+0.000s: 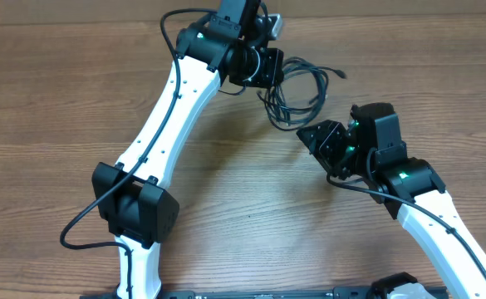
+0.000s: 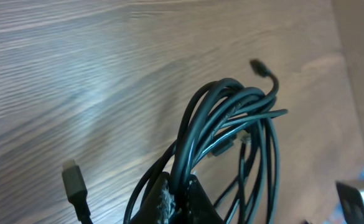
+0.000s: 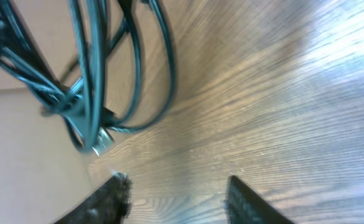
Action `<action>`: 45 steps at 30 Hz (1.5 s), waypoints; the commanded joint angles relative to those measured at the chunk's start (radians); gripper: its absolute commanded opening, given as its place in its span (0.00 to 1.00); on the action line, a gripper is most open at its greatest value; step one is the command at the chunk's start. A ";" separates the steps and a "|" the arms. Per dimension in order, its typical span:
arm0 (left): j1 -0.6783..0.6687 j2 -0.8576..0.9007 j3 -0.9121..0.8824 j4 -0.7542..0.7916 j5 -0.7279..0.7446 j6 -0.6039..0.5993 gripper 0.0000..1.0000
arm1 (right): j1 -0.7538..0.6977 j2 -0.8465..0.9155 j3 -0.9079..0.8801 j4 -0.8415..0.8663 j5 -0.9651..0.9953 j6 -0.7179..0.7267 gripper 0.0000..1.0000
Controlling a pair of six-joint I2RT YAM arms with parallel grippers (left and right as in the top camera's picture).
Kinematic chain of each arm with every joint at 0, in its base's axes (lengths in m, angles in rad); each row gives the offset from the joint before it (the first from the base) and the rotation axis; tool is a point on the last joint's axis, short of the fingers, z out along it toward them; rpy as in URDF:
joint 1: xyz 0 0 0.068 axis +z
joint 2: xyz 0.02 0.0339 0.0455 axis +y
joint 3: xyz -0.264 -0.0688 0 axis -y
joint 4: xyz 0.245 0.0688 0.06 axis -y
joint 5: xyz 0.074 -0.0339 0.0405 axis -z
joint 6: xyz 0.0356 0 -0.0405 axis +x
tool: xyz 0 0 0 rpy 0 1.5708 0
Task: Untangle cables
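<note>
The cables [image 1: 299, 90] are a bundle of thin black loops hanging from my left gripper [image 1: 266, 68] at the far middle of the table. In the left wrist view the jaws [image 2: 180, 186] are shut on several strands of the cables [image 2: 231, 124]; one plug [image 2: 76, 183] dangles at lower left and another plug end [image 2: 257, 66] sticks up. My right gripper [image 1: 311, 133] sits just below and right of the bundle. Its fingers [image 3: 116, 194] stand apart over bare wood, with the cables [image 3: 94, 74] and a silver-tipped plug [image 3: 101, 144] ahead of them.
The wooden table [image 1: 60, 100] runs under both arms. Its far edge [image 1: 392, 18] lies just behind the bundle. The left arm [image 1: 168, 116] crosses the left half diagonally, and the right arm [image 1: 425, 208] comes in from the lower right.
</note>
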 commanded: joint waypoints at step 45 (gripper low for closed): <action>0.261 0.000 0.010 0.304 1.038 -0.065 0.04 | -0.155 0.307 0.163 -0.090 -0.245 -0.480 0.46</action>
